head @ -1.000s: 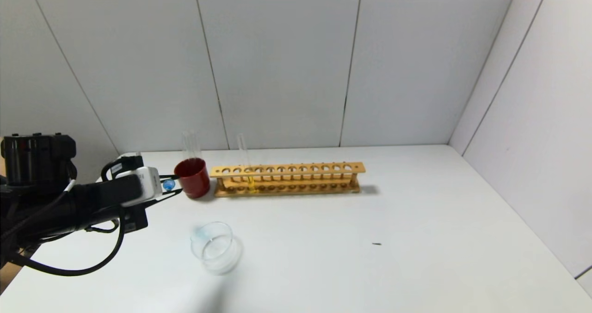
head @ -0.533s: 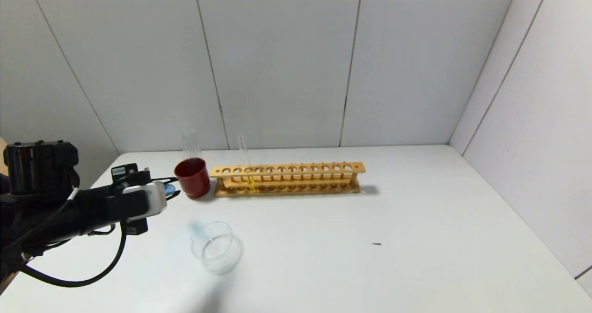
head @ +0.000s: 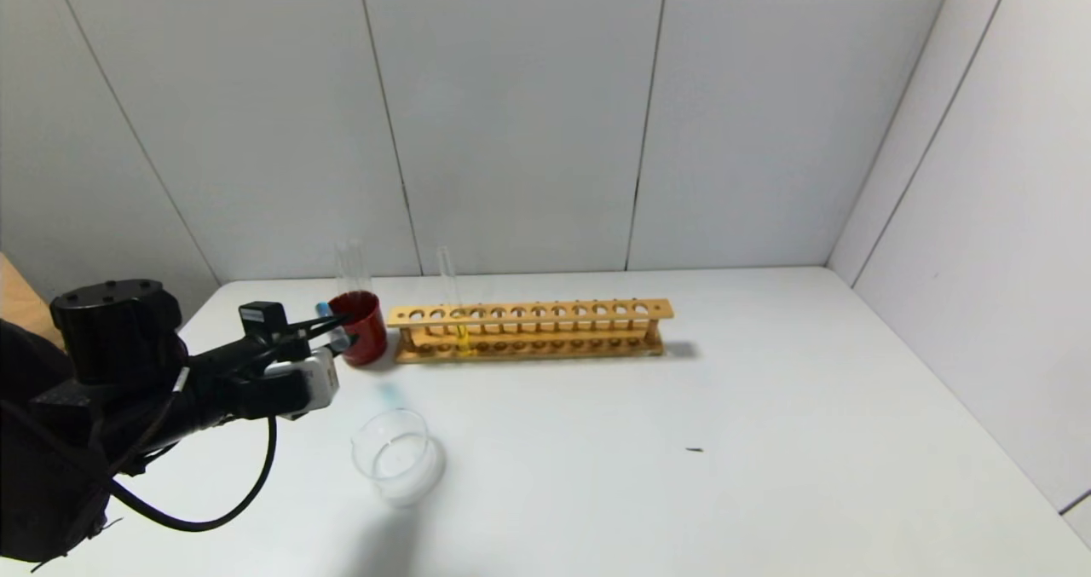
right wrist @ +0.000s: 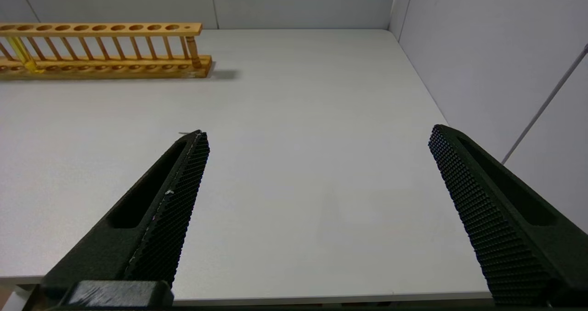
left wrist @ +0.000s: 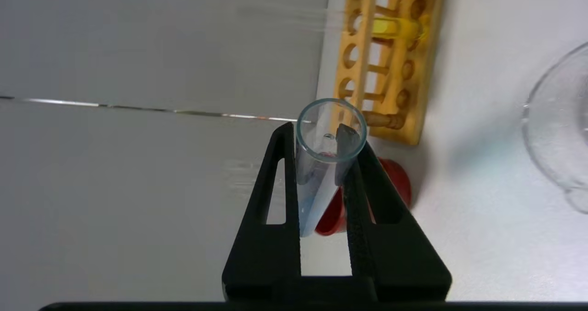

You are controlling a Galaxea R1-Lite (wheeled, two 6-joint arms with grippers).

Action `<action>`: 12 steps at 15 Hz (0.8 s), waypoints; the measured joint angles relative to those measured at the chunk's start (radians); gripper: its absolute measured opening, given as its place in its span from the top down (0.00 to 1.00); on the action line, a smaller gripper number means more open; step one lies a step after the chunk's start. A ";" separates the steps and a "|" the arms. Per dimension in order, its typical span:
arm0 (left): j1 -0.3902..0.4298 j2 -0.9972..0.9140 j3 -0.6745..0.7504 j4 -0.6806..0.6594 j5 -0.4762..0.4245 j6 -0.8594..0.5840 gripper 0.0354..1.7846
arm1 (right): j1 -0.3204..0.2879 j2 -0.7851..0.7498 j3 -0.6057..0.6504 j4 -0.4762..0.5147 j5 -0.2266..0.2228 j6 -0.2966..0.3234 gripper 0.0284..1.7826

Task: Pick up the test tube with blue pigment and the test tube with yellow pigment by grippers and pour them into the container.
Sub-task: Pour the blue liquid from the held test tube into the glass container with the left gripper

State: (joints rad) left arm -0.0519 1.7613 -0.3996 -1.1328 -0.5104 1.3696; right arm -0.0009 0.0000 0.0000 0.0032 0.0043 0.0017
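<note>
My left gripper (head: 338, 332) is shut on the test tube with blue pigment (head: 325, 309) and holds it tilted above the table, just left of the red cup. In the left wrist view the tube (left wrist: 317, 182) sits between the fingers of that gripper (left wrist: 324, 134) with its open mouth facing the camera. The test tube with yellow pigment (head: 458, 331) stands in the wooden rack and also shows in the left wrist view (left wrist: 395, 28). The clear glass container (head: 397, 456) sits on the table in front of the gripper. My right gripper (right wrist: 317, 134) is open and empty over the right side of the table.
A dark red cup (head: 360, 328) with empty clear tubes stands at the left end of the long wooden rack (head: 545, 330) near the back wall. A small dark speck (head: 695, 450) lies on the white table. Grey walls close the back and right.
My left arm has moved right and toward the rack while its wrist turned. The blue tube has tilted, and its blue end now sits higher, beside the red cup.
</note>
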 joint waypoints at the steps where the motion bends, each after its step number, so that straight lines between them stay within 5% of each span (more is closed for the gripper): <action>1: -0.009 0.005 0.010 -0.002 0.000 0.007 0.83 | 0.000 0.000 0.000 0.000 0.000 0.000 0.02; 12: 0.004 0.016 0.060 -0.004 -0.009 0.209 0.83 | 0.000 0.000 0.000 0.000 0.000 0.000 0.02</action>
State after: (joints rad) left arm -0.0481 1.7777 -0.3391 -1.1366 -0.5196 1.5787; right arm -0.0009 0.0000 0.0000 0.0032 0.0043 0.0017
